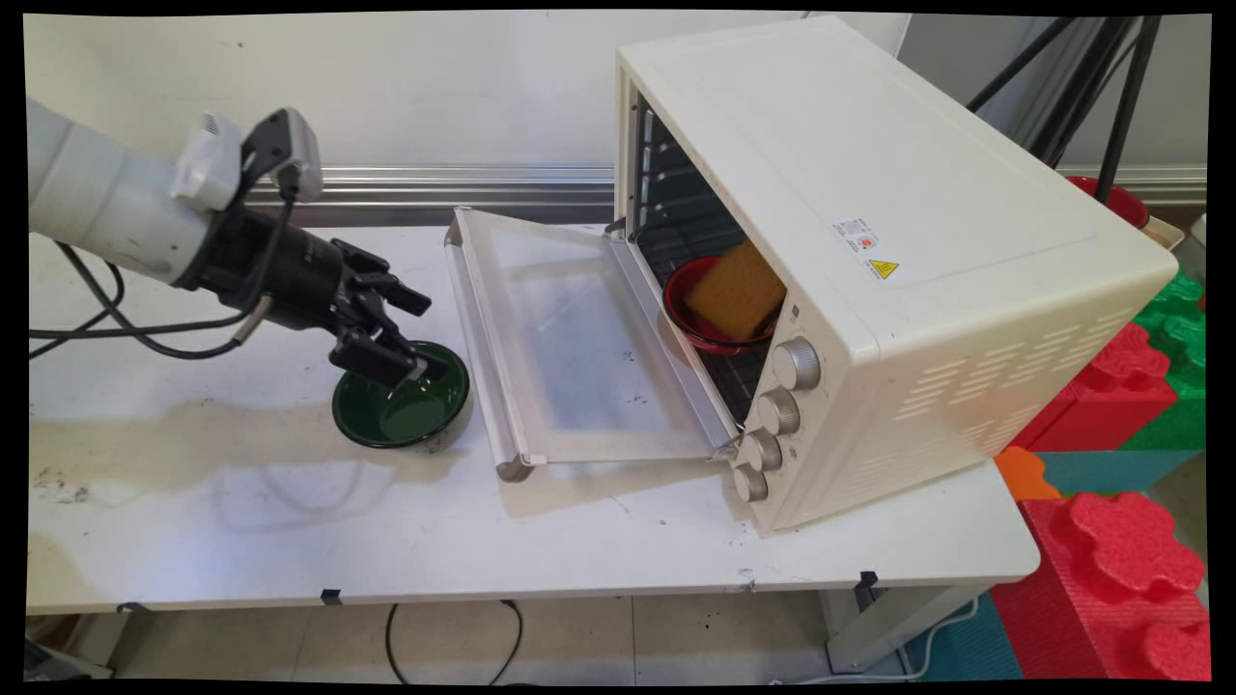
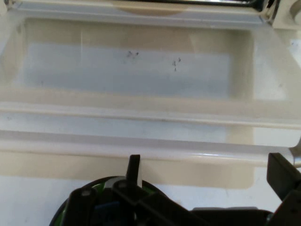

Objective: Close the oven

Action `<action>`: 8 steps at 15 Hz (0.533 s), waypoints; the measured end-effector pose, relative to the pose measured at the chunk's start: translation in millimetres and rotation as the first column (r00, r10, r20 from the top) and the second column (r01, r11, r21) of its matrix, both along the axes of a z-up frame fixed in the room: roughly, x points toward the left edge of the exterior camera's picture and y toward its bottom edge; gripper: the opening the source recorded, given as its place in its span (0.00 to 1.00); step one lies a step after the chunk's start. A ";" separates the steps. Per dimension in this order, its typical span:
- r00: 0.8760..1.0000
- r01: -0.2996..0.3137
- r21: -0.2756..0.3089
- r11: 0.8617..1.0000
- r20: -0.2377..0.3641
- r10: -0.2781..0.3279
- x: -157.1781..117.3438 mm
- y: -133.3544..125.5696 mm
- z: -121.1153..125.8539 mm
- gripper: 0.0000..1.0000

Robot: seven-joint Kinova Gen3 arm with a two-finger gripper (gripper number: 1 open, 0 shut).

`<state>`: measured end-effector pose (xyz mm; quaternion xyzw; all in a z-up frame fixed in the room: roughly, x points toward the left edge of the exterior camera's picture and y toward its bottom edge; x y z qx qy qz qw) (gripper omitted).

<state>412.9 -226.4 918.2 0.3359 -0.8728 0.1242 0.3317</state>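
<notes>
While my arm reaches in low over the worktop [image 1: 290, 521], my jaws [image 1: 391, 338] hang spread wide at the green bowl [image 1: 401, 398], one finger down inside its near-oven half and the other above its rim; I cannot tell whether either finger touches it. In my hand view one finger [image 2: 134, 169] rises narrow over the bowl's dark rim [image 2: 61, 212] and the other [image 2: 282, 176] stands well off to the side, with open space between.

The bowl sits upright, mouth up, just beside the oven's dropped door [image 1: 579, 338]. Being round, it has no long axis to speak of.

The toaster oven [image 1: 869, 241] stands beyond the door, its mouth turned towards the bowl. The glass door hangs open above the worktop, its long handle bar [image 1: 478, 367] running along the edge nearest the bowl, between the bowl and the oven cavity. Inside the oven a red bowl [image 1: 690, 309] rests on the rack, with a yellow sponge [image 1: 739, 290] leaning tilted in it. Four knobs [image 1: 772, 415] line the oven's front panel beside the door hinge. Red and green foam blocks [image 1: 1120, 541] are stacked on the oven's far side, off the worktop.
</notes>
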 end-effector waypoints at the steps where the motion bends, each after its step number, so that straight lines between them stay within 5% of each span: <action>1: 1.000 0.003 0.002 1.000 0.005 -0.003 -0.7 -2.2 -4.0 1.00; 8: 0.998 0.038 0.016 0.999 0.042 -0.039 6.3 -6.8 -19.7 1.00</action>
